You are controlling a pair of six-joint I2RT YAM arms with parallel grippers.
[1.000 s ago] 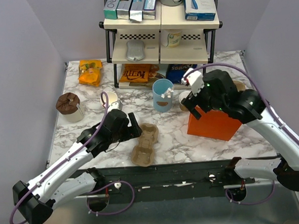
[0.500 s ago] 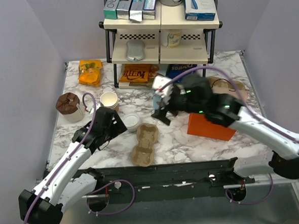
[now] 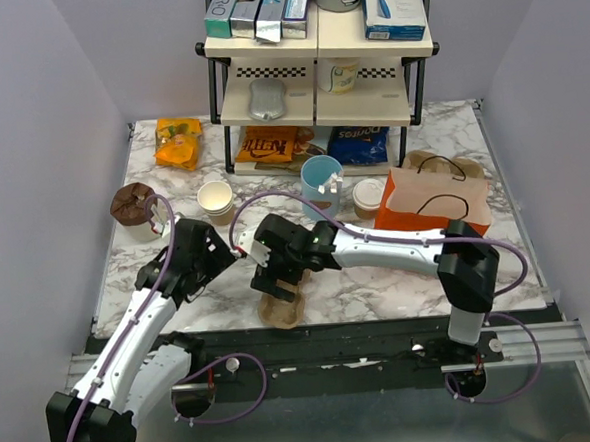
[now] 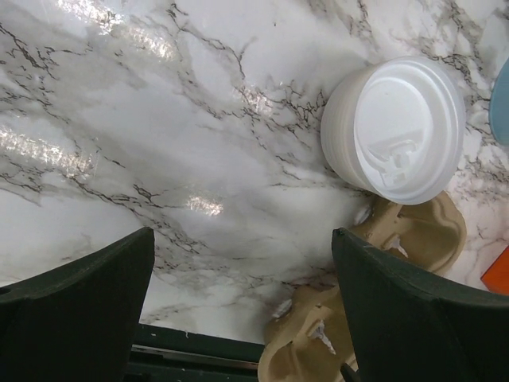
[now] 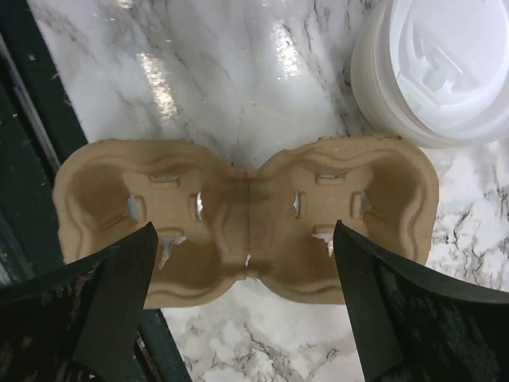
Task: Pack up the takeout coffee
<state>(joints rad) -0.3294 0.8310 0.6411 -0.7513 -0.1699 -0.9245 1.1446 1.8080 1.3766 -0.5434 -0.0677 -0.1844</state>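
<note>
The marble-veined tabletop [image 3: 379, 291] carries an orange paper bag [image 3: 429, 201]. From above, the right arm hides most of the moulded pulp 2-cup carrier [image 5: 246, 223]. The right end effector [image 5: 245, 231] hangs over it, jaws spread wide, gripping nothing. The left end effector [image 4: 242, 239] gapes empty too, near a glossy round white plastic lid [image 4: 394, 127] that touches the carrier. The takeout coffee [image 3: 369, 196], kraft-sided and white-lidded, stands between the bag and a blue cup [image 3: 320, 184].

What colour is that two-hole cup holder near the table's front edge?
The cup holder is plain tan-brown; the right wrist view shows it best.
</note>
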